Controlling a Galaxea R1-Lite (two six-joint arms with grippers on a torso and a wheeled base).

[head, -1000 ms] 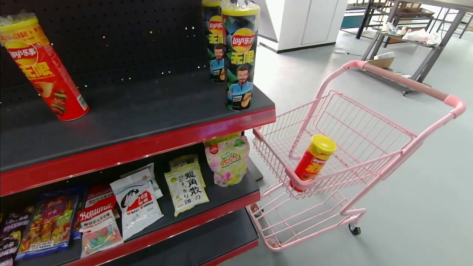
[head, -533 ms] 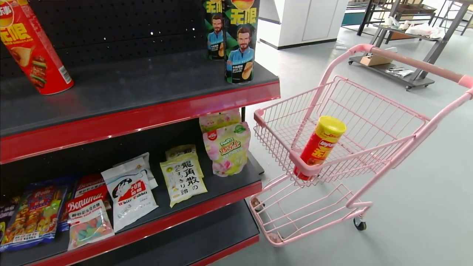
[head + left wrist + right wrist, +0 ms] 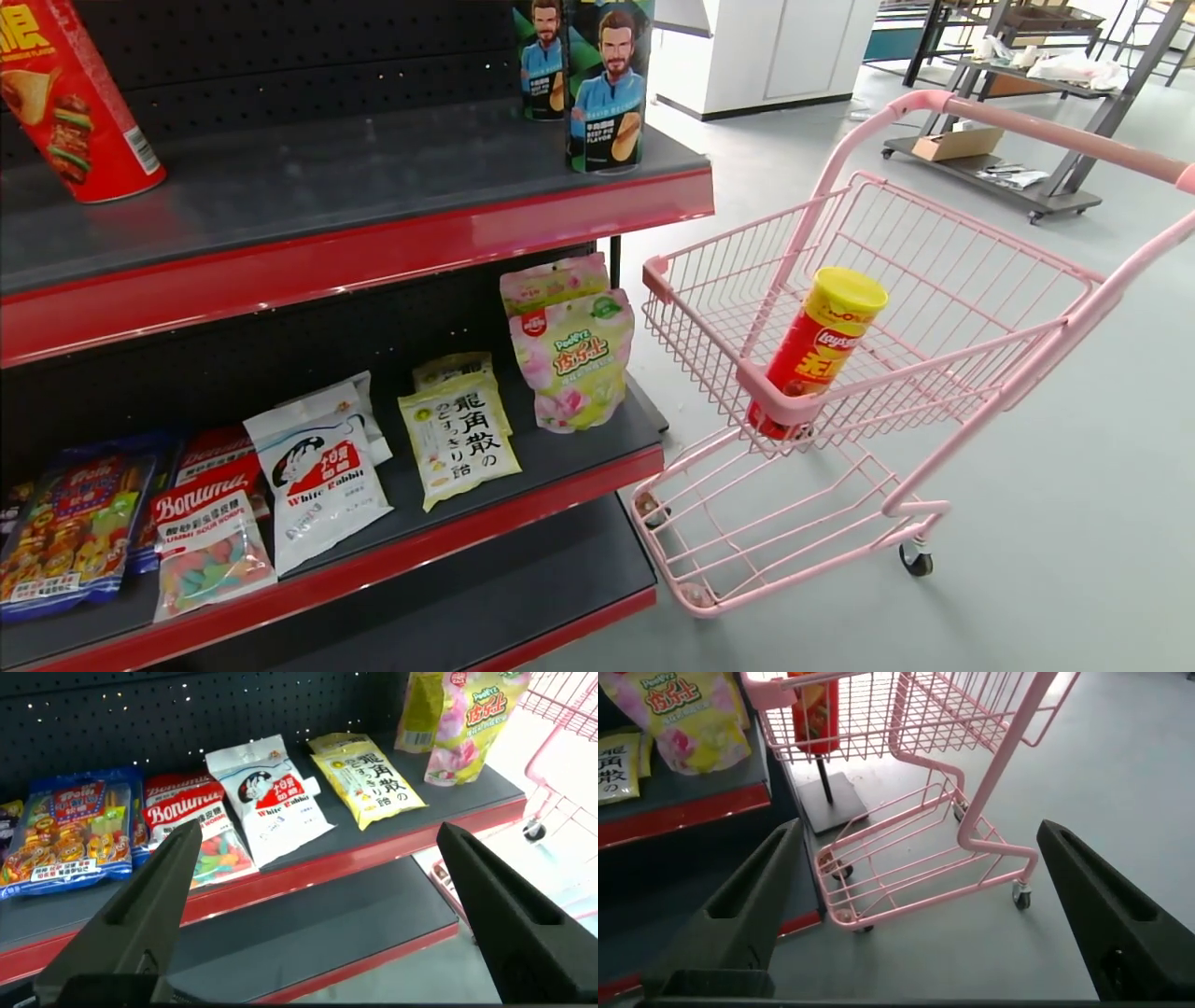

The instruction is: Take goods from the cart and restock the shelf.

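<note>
On grey floor (image 3: 1074,523) — pink cart (image 3: 1046,131).

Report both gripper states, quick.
Left gripper: open, holding nothing.
Right gripper: open, holding nothing.
</note>
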